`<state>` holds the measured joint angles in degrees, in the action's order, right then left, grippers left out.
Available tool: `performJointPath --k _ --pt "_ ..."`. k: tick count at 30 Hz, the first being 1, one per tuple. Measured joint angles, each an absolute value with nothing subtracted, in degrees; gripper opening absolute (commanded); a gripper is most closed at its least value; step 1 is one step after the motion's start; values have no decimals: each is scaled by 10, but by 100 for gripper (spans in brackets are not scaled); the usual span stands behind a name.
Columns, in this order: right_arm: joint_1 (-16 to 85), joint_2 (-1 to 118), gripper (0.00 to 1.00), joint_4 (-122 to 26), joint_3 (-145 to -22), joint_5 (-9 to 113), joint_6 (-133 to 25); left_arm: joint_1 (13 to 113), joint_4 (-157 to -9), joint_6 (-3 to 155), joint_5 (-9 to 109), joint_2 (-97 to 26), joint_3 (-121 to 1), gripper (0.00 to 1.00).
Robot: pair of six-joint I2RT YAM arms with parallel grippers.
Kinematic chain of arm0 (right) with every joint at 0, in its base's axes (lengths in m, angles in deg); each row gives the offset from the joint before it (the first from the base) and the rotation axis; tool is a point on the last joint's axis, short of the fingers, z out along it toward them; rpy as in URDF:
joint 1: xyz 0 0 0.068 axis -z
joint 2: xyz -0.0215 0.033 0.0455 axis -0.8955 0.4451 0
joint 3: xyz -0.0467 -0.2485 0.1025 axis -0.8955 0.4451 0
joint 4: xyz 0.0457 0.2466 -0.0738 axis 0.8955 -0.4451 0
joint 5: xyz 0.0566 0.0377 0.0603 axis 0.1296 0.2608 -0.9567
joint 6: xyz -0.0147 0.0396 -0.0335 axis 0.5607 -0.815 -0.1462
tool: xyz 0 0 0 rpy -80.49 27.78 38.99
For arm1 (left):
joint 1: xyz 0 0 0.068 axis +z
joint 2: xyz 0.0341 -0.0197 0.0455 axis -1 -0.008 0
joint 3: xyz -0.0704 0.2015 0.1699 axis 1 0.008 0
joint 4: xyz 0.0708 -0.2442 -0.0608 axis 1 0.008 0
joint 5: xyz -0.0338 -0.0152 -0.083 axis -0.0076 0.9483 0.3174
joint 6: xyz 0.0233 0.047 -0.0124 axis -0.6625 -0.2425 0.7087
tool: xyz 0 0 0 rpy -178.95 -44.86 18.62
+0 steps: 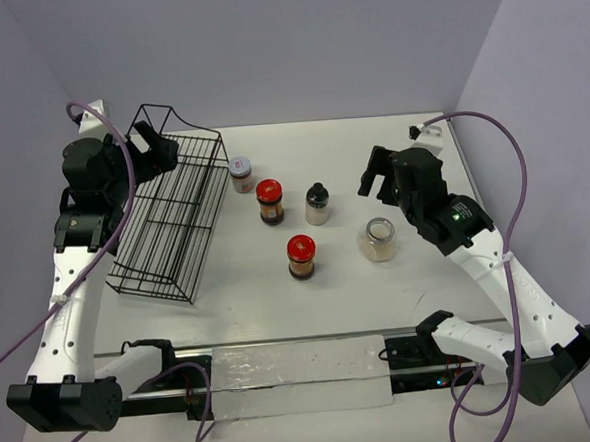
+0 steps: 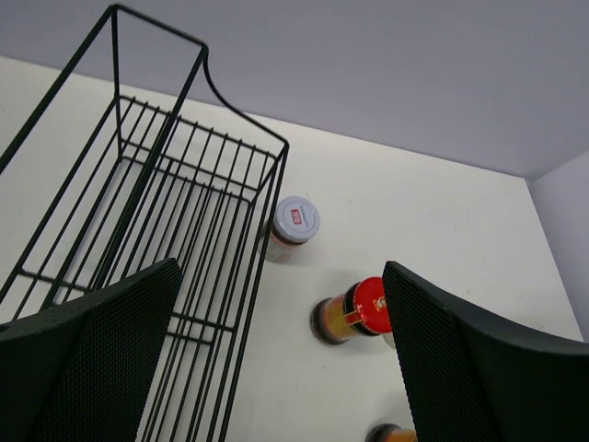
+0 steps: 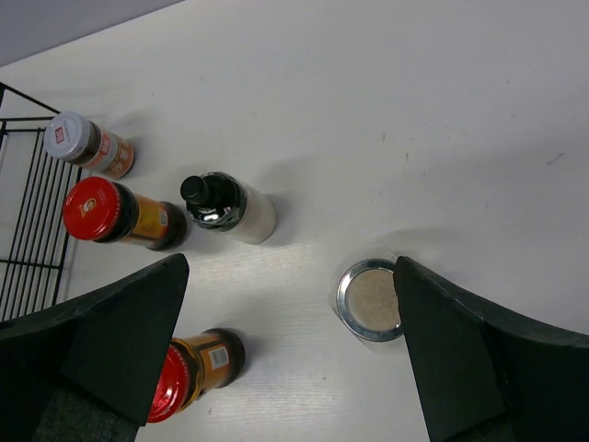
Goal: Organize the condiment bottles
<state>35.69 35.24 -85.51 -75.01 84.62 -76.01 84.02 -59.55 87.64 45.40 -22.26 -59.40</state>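
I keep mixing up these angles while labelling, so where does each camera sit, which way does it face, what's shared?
Top external: above and behind the arms, looking down on the table; left arm and right arm show, bases nearest.
Left wrist: on that wrist, looking obliquely down past the open left fingers at the wire rack and silver-lidded jar.
Right wrist: on that wrist, looking down between the open right fingers at the black-capped jar.
Shared: both wrist views catch the silver-lidded jar and nearby red-lidded jar.
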Motion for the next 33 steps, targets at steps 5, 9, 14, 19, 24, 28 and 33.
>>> performJointPath --k 5,9,14,19,24,28,33 --pt "357 350 100 -844 -750 846 -758 840 -601 876 454 -247 -605 99" --pt "357 342 100 -844 -750 847 -758 840 -593 881 437 -263 -606 100" --pt "357 322 100 -845 -749 846 -758 826 -585 887 391 -266 -610 99" --pt "357 299 100 -848 -736 841 -758 740 -578 879 314 -294 -649 100" --pt "357 275 100 -855 -732 832 -760 629 -561 875 262 -358 -722 99" --pt "357 252 100 -860 -732 832 -761 588 -534 891 241 -446 -804 99" --pt "357 220 100 -859 -713 831 -761 565 -481 906 205 -515 -845 99"
